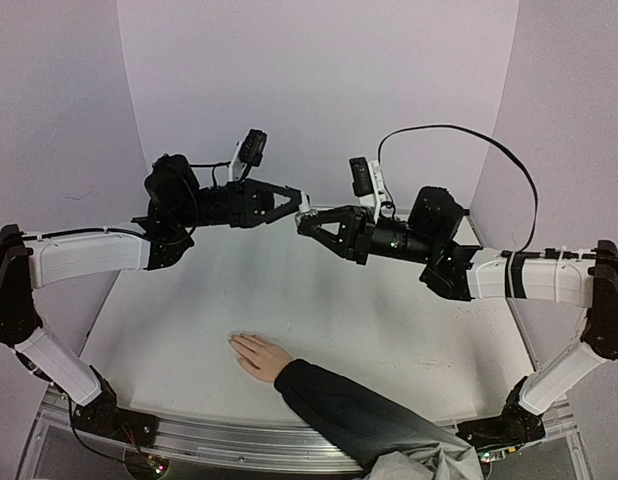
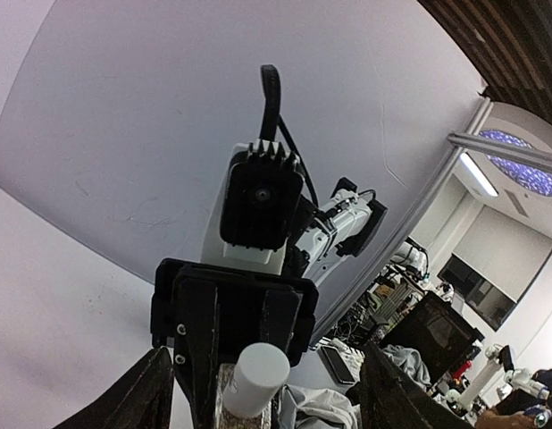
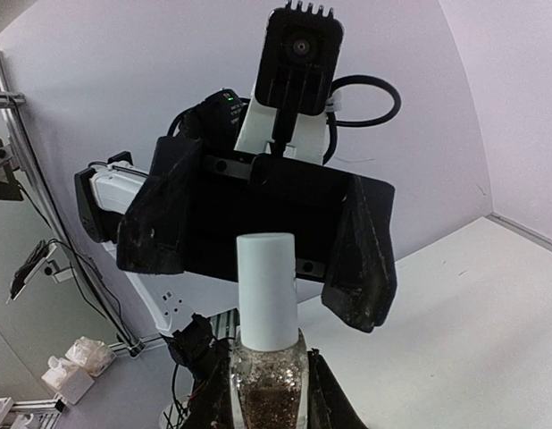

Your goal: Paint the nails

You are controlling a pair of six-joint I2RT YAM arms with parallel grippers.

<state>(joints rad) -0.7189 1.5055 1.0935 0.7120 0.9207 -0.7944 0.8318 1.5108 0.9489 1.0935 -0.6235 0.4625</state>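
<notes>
A: L claw [image 1: 289, 203], what's it doing?
B: It's wide open. One finger sits on each side of the white cap [image 3: 267, 286], not touching it.
A: And R claw [image 1: 311, 222]?
B: Shut on the little glass bottle [image 3: 269, 398], w/ the cap sticking out. Both claws meet in the air, high over the bench [image 1: 389, 320].
A: How will the bottle feel?
B: Prob light. But glass is hard and slick, and it can break. R claw should hug the body. L claw should pinch the cap round its sides, near the middle. The cap looks smooth, so it may slip.
A: Where are the nails [image 1: 236, 344]?
B: On the hand [image 1: 261, 357] lying flat on the bench near the front, well apart from both claws. It has a dark sleeve [image 1: 349, 410]. The nails are too small to see well from the top cam.
A: Can a claw grab them?
B: No. They're tiny, w/ soft skin all round, on a real person. Only a brush tip should touch them, v. gently.
</notes>
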